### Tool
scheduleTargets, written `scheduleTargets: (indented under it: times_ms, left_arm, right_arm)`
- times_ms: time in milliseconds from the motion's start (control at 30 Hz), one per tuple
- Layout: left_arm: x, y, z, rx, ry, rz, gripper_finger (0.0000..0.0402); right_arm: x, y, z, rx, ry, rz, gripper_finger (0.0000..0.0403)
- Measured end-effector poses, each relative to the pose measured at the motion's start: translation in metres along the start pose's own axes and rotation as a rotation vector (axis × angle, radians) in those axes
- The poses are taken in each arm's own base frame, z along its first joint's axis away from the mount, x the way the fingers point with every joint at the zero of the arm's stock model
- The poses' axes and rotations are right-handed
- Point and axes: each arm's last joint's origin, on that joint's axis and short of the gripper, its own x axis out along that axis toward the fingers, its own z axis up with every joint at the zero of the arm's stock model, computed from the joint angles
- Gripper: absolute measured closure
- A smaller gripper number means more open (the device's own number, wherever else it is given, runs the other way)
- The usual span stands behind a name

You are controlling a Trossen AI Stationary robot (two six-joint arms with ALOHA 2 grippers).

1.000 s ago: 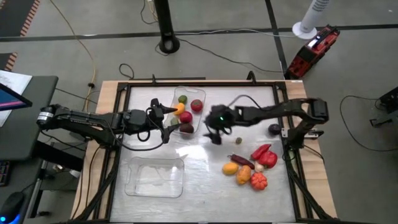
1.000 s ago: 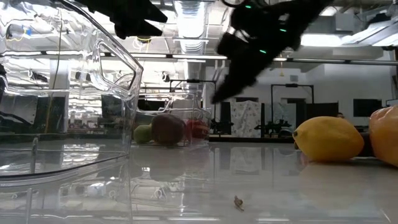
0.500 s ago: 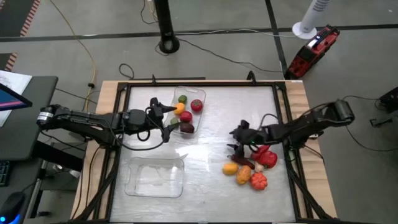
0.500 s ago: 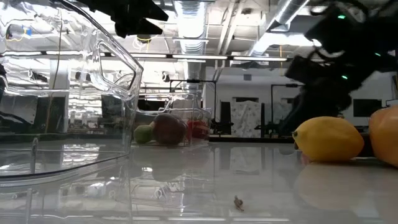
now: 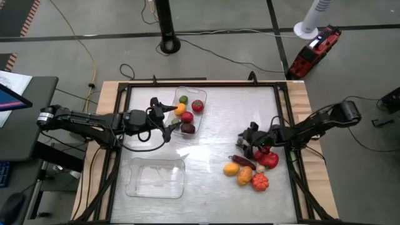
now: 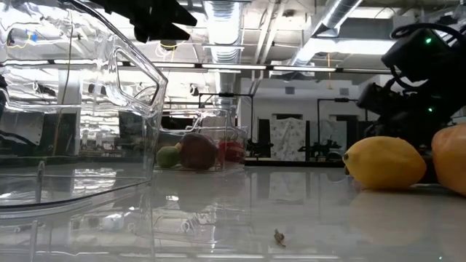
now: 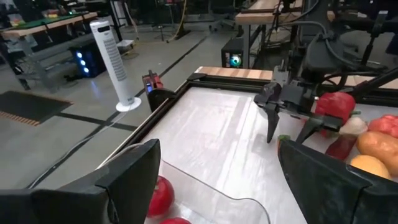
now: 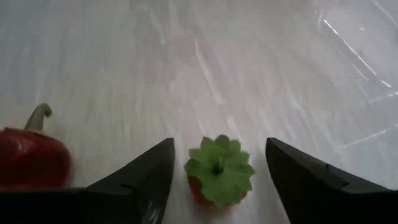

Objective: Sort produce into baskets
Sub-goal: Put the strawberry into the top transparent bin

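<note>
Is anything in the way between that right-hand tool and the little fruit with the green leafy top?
Nothing visible. In the right wrist view the strawberry sits on bare table directly between the right tool's two open fingers, with a gap on each side. The red pepper lies off to one side, outside the fingers, not between them and the fruit.

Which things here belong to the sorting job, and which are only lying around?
Job: basket with produce; empty basket; loose produce pile; strawberry between the right gripper's fingers; left gripper over the filled basket.

Lying around: tower fan; red device; yellow cable.
</note>
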Motion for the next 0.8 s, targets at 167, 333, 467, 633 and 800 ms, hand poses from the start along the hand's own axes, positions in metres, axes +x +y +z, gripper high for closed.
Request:
scheduleTargets:
  times_ms: [167, 333, 467, 633, 800]
  left_arm:
    - [0.000, 0.000, 0.000, -0.007, 0.000, 0.000, 0.0088]
    - [0.000, 0.000, 0.000, -0.004, 0.000, 0.000, 0.0088]
    - [0.000, 0.000, 0.000, -0.004, 0.001, 0.000, 0.0088]
    - [0.000, 0.000, 0.000, -0.001, 0.001, 0.000, 0.0088]
    - [0.000, 0.000, 0.000, -0.001, 0.001, -0.001, 0.0088]
  right_arm:
    - [0.002, 0.001, -0.003, -0.007, 0.023, 0.014, 0.0198]
    - [0.003, 0.003, 0.005, -0.045, 0.012, 0.024, 0.0273]
    - [0.004, 0.010, 0.025, -0.109, 0.016, 0.041, 0.0291]
    - [0.004, 0.013, 0.075, -0.177, -0.008, 0.013, 0.0265]
    - [-0.001, 0.000, 0.132, -0.176, -0.118, -0.006, 0.0257]
